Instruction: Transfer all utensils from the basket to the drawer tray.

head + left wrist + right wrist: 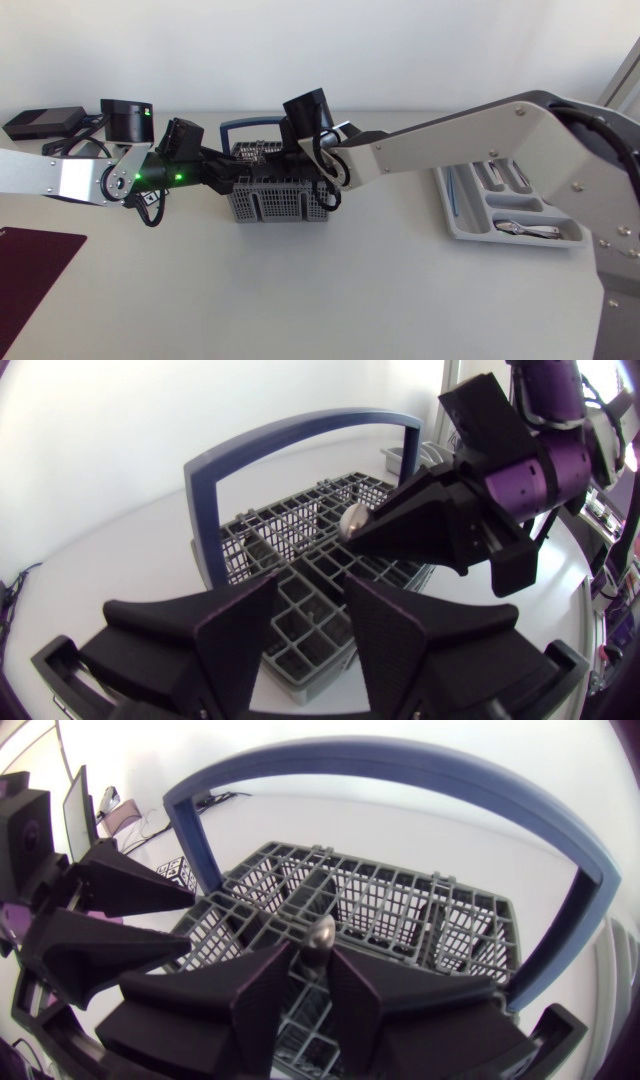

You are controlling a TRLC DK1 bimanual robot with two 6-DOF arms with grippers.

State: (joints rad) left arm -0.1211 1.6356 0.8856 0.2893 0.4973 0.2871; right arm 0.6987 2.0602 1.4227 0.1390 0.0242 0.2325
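Note:
The grey wire basket point(272, 197) with a blue handle point(248, 124) stands mid-table. My right gripper point(312, 955) hangs over its middle, shut on the rounded silver end of a utensil point(322, 934) that stands upright in a compartment. The left wrist view shows that same utensil end point(355, 519) pinched at the right gripper's point(368, 532) fingertips. My left gripper point(310, 635) sits at the basket's left end, its fingers part open and empty. The drawer tray point(458, 222) lies at the right, holding several utensils point(525, 229).
A dark red mat point(35, 265) lies at the front left corner. A black box point(42, 121) with cables sits at the back left. White tabletop point(330, 290) spreads in front of the basket and between it and the tray.

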